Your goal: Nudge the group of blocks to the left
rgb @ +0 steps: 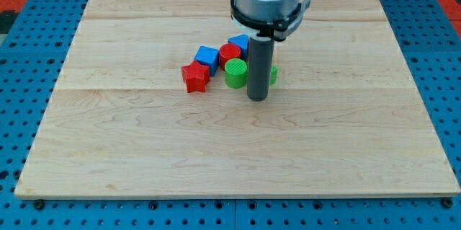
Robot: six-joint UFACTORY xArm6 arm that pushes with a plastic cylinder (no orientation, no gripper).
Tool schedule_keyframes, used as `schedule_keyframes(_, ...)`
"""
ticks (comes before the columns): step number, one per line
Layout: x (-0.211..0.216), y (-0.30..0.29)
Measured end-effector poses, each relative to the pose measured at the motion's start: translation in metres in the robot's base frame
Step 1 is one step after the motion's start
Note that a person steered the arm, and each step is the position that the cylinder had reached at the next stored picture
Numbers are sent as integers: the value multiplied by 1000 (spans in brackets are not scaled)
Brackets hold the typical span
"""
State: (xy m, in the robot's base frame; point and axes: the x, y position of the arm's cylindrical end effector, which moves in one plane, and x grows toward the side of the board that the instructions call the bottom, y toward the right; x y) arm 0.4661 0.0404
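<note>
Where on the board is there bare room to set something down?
Free: the wood below my tip to the view's bottom edge, plus both side strips. Crowded: the cluster from red star through blue cube, red cylinder and green cylinder.

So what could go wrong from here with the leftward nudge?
My tip sits at the cluster's right, lower edge, so a straight push may catch only the green cylinder and slide past the rest. The red star and blue cube lie loosely at the left and could scatter. A green block behind the rod may get left behind.
</note>
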Motion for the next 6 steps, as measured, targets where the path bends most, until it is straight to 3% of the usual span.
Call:
schedule_keyframes(2, 1, 73)
schedule_keyframes(4, -38, 49)
schedule_keyframes(6, -46, 33)
